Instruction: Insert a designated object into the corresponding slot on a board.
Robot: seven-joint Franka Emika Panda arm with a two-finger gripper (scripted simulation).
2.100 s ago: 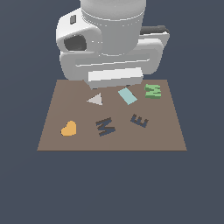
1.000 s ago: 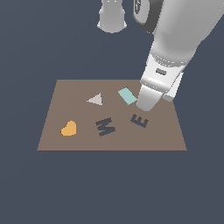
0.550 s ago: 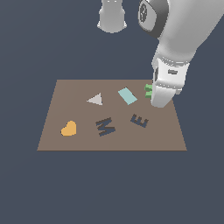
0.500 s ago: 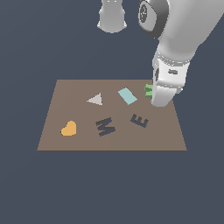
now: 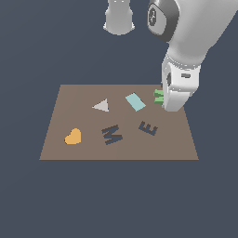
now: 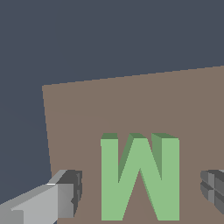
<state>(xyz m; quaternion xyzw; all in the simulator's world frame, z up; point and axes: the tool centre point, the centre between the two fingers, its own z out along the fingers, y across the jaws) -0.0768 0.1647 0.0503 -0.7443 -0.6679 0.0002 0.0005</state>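
The green M-shaped block [image 5: 158, 96] lies on the brown board [image 5: 83, 148] near its far corner at the exterior view's right, mostly hidden behind my arm. In the wrist view the block [image 6: 140, 177] sits between my two fingers, with a gap on each side. My gripper [image 6: 140, 192] is open around it, one finger [image 6: 70, 197] on one side and the other [image 6: 213, 188] opposite. In the exterior view the gripper's tips are hidden by the hand [image 5: 179, 88]. The dark navy M-shaped slot [image 5: 112, 134] lies in the board's near middle, empty.
The board also holds an orange heart [image 5: 73, 136], a grey triangle [image 5: 101, 106], a teal rectangle [image 5: 135, 102] and a dark E-shaped recess [image 5: 148, 128]. The board's edge and corner [image 6: 43, 87] show close to the block in the wrist view.
The arm swung over from the back to the board's far corner at the exterior view's right and came down over the green block. In the last half second it barely moved.
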